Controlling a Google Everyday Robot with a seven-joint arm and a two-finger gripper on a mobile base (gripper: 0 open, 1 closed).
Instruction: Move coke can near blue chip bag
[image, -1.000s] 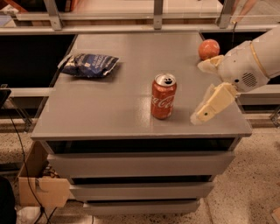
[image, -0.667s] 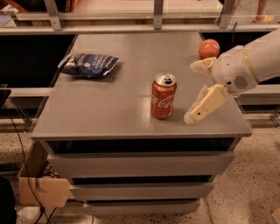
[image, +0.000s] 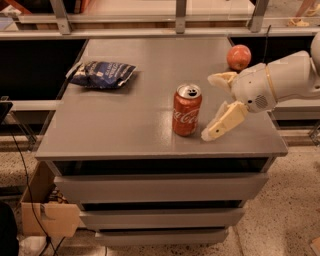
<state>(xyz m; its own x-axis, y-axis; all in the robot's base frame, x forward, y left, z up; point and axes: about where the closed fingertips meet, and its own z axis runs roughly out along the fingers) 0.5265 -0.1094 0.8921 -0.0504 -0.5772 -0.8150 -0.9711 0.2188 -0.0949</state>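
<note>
The coke can (image: 187, 110) stands upright near the front middle of the grey cabinet top (image: 145, 125). The blue chip bag (image: 102, 74) lies flat at the back left of the top, well apart from the can. My gripper (image: 214, 106) comes in from the right, just right of the can. It is open, with one cream finger (image: 224, 121) low near the can's base and the other (image: 222, 79) higher and farther back. It holds nothing and does not touch the can.
A round orange-red fruit (image: 239, 57) sits at the back right of the top, behind my arm. Drawers (image: 160, 190) front the cabinet below. A cardboard box (image: 47, 210) stands on the floor at the left. A shelf rail (image: 150, 17) runs along the back.
My gripper has moved left toward the coke can. The can, the bag and the fruit have not moved.
</note>
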